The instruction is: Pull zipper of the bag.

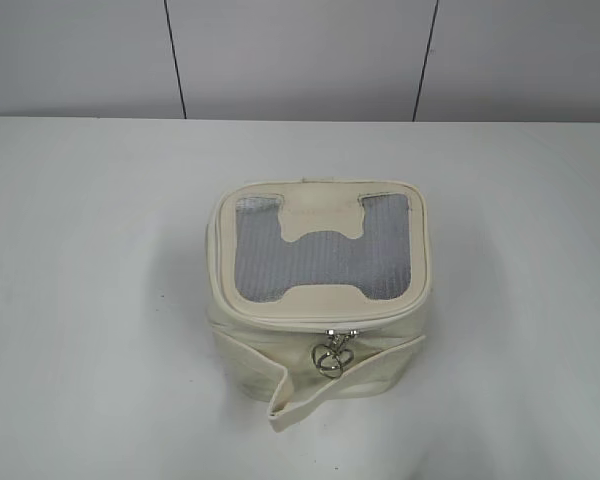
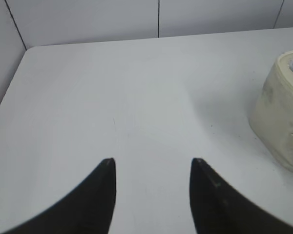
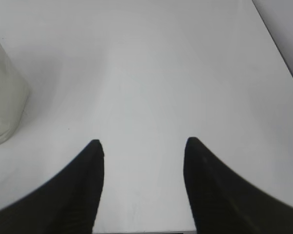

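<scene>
The cream-white bag (image 1: 315, 345) stands in the middle of the table, its top a silvery-grey mesh panel with cream tabs. The zipper (image 1: 332, 353) shows as shiny silver pull tabs with ring loops hanging at the middle of the near top rim. A loose cream strap (image 1: 310, 392) hangs across the near side. Neither gripper appears in the exterior view. My left gripper (image 2: 153, 161) is open and empty over bare table, with the bag (image 2: 278, 119) at its right edge. My right gripper (image 3: 143, 141) is open and empty, with the bag (image 3: 4, 105) at its left edge.
The white table (image 1: 90, 260) ends at a pale panelled wall (image 1: 300, 55) at the back. In the left wrist view the table's left edge (image 2: 5, 100) runs close to a wall; in the right wrist view its right edge (image 3: 283, 56) shows.
</scene>
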Tool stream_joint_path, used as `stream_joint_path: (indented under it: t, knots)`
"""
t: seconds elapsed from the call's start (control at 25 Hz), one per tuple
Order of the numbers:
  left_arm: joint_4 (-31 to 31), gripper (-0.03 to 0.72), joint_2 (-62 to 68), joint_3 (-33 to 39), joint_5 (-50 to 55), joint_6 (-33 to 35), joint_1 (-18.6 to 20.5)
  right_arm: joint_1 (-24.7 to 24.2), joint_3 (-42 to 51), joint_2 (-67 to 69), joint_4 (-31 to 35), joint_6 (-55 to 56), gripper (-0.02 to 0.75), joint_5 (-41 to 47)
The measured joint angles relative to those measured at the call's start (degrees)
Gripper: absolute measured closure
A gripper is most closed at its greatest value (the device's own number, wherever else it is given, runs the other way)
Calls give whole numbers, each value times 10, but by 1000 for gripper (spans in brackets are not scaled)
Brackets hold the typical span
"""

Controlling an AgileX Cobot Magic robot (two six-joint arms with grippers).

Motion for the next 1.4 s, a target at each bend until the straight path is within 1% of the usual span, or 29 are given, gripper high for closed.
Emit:
stream_joint_path:
  t: [0.32, 0.4, 0.56, 0.68, 0.84, 1.24, 1.4]
  knots:
    - [0, 309, 0, 0, 0, 0, 0, 0, 0, 0, 0, 0, 318, 0]
    - [0, 309, 0, 0, 0, 0, 11, -5, 0, 0, 0, 0, 318, 0]
    - [0, 309, 0, 0, 0, 0, 45, -27, 0, 0, 0, 0, 318, 0]
    - [0, 309, 0, 0, -1, 0, 60, -45, 0, 0, 0, 0, 318, 0]
    - [0, 309, 0, 0, -1, 0, 62, -61, 0, 0, 0, 0, 318, 0]
    - [0, 309, 0, 0, -1, 0, 60, -60, 0, 0, 0, 0, 318, 0]
    - [0, 309, 0, 0, -1, 0, 55, -49, 0, 0, 0, 0, 318, 0]
